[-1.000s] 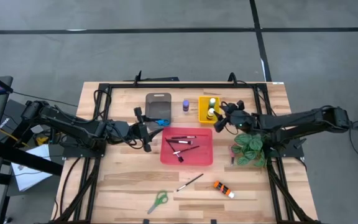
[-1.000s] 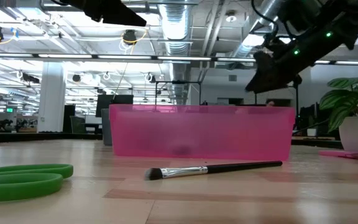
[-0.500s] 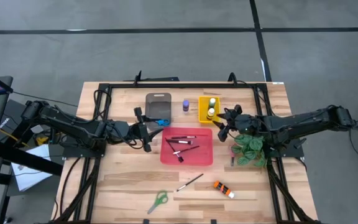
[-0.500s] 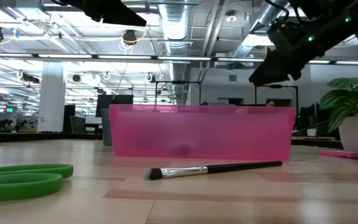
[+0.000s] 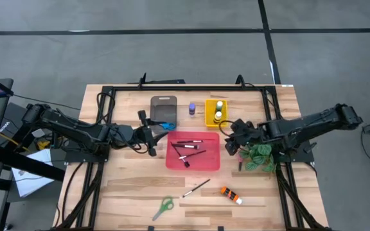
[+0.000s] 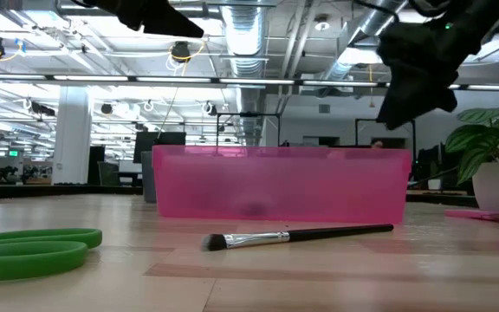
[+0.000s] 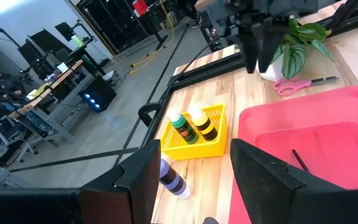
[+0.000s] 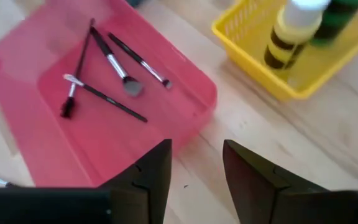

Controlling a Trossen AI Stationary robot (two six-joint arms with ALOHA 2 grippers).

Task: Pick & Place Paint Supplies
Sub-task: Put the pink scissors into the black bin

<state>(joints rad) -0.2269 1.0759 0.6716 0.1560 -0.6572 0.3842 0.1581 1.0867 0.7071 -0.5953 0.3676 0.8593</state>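
Observation:
My right gripper (image 5: 229, 142) (image 8: 194, 180) hangs open and empty above the table, just off the right edge of the red tray (image 5: 172, 160) and near the yellow tray (image 5: 208, 115). The red tray holds several dark-handled brushes (image 8: 107, 59). A yellow bottle (image 8: 284, 37) and a green bottle (image 7: 179, 124) stand upright in the yellow tray, and a purple bottle (image 5: 191, 109) stands to its left. My left gripper (image 5: 153, 133) (image 7: 194, 186) waits open by the grey tray (image 5: 163, 104), in which blue scissors (image 5: 166, 126) lie. One brush (image 6: 297, 235), green scissors (image 5: 163, 206) and an orange tube (image 5: 231, 195) lie flat near the table's near edge.
A leafy plant in a white pot (image 5: 257, 156) stands right under my right arm, with pink scissors (image 7: 294, 85) flat beside it. A black frame (image 5: 108, 96) runs round the table. Bare wood lies between the red tray and the near items.
My right gripper has moved from beside the yellow tray toward the table's near edge, to the right side of the red tray, and has tipped its fingers further downward. No object has moved.

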